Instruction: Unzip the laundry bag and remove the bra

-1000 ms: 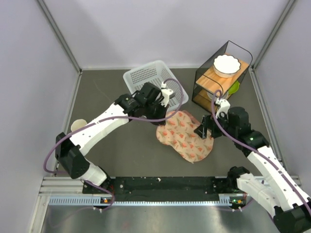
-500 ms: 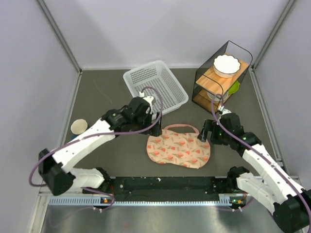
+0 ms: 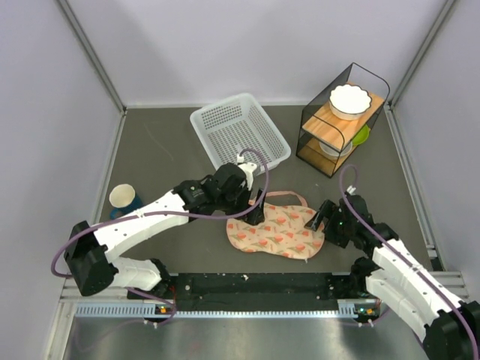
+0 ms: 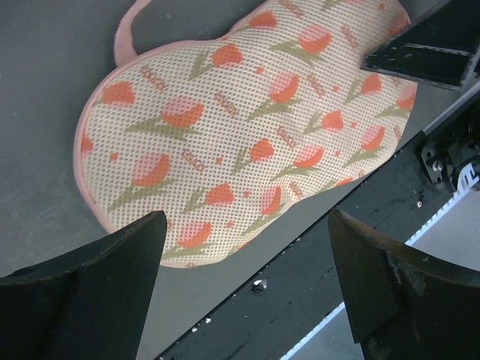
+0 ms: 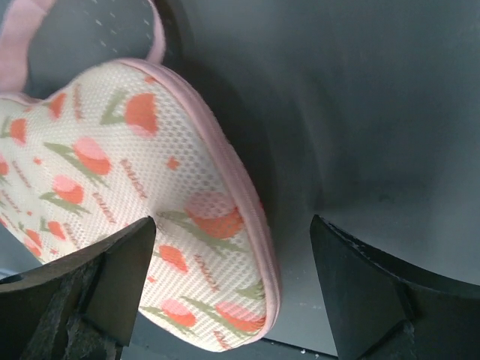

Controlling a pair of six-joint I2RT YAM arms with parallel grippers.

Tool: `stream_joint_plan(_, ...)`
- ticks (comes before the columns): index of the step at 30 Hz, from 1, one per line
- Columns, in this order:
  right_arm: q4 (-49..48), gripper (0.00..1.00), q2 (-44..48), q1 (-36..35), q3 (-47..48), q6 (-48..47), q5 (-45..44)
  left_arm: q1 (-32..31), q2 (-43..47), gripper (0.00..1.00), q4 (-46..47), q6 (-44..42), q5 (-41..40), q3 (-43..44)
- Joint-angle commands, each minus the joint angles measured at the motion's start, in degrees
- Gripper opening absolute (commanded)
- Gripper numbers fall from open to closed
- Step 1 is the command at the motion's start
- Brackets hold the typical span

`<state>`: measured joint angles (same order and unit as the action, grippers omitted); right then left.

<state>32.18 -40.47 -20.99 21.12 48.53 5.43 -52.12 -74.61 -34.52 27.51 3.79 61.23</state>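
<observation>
Bag (image 3: pixel 275 231) is lying flat on the table (image 3: pixel 172 161), low in the middle of the top view, tulip print facing up, pink loop (image 3: pixel 286 196) sticking out along its upper edge.

Going from the left: a little cup (image 3: pixel 122 197) stands at the far left, well away from everything else. The left arm runs from the lower left corner toward the centre. A white basket (image 3: pixel 240 135) sits up at centre top, apart from the bag.

The left gripper (image 3: pixel 254 213) is over the bag's upper left edge, fingers spread wide and holding nothing. In its wrist cam the gripper (image 4: pixel 246 225) looks down on the bag (image 4: pixel 247 127), which fills most of the frame. Can't tell if a tip touches the fabric.

The right gripper (image 3: pixel 328 218) is just at the bag's right end, jaws also apart, nothing in them. In its own cam the gripper (image 5: pixel 232 229) has the bag's (image 5: pixel 112 187) rounded end and pink trim sitting nearer the left finger.

Upper right there's a wire rack (image 3: pixel 321 142) with a white bowl (image 3: pixel 350 100) on top.
</observation>
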Motion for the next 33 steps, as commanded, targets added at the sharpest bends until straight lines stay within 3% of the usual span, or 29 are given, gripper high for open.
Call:
stream_joint_plan(1, -7.49, 0.82, 0.83, -0.45, -3.37, 3.67, 3.27, -0.44, 1.39, 0.98, 10.60, -5.09, 6.13, -3.48)
stream_joint_plan(3, -8.19, 0.67, 1.70, -0.45, -4.25, 2.97, 3.27, -0.44, 1.48, 0.99, 15.17, -6.67, 9.02, -5.15)
stream_joint_plan(4, -8.02, 0.49, 2.23, -0.36, -4.34, 2.88, 3.10, -0.44, 1.05, 0.99, 16.32, -7.11, 10.34, -5.24)
stream_joint_plan(6, -8.02, 0.32, 4.16, -0.45, -3.73, 2.27, 3.27, -0.79, -0.70, 0.98, 19.21, -7.29, 12.20, -5.25)
stream_joint_plan(7, -7.93, 0.14, 4.78, -0.45, -3.29, 2.27, 3.53, -1.92, -1.15, 0.98, 20.36, -7.64, 10.90, -5.59)
stream_joint_plan(9, -7.40, 0.00, 5.23, -0.45, -1.27, 2.97, 4.06, -3.60, -1.86, 0.98, 23.86, -9.48, 6.69, -6.91)
stream_joint_plan(14, -0.38, 0.00, -2.30, -0.36, 7.69, 6.74, 4.50, -9.31, -1.60, 0.99, 32.14, -18.88, -5.35, -9.37)
stream_joint_plan(21, 8.95, 0.00, -17.08, -0.45, 21.32, 9.04, 10.38, -15.90, 2.00, 0.99, 41.63, -28.81, -5.46, -14.82)
stream_joint_plan(28, 8.42, 0.00, -17.81, -0.28, 23.96, 11.14, 12.85, -22.23, 2.89, 0.99, 46.03, -39.96, -12.83, -19.13)
stream_joint_plan(33, 8.42, 0.00, -16.40, -0.28, 24.23, 11.93, 13.20, -24.69, 0.52, 0.99, 46.74, -41.66, -15.47, -19.75)
